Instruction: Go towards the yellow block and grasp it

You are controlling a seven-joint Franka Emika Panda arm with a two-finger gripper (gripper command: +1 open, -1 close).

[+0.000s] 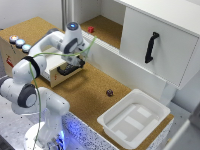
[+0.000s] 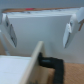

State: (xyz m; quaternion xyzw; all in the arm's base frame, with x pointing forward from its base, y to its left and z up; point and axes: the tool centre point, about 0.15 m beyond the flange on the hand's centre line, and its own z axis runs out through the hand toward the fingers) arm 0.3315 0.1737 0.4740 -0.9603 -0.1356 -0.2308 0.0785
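Exterior view: the gripper (image 1: 76, 63) is held over a wooden box (image 1: 50, 74), just above its black handle (image 1: 70, 70). The yellow block cannot be made out in either view. A red block (image 1: 90, 29) is seen on the far shelf, and a maroon block (image 1: 109, 92) on the cork near the white tray (image 1: 159, 111). In the wrist view the fingers (image 2: 9, 32) are spread wide, with nothing gripped.
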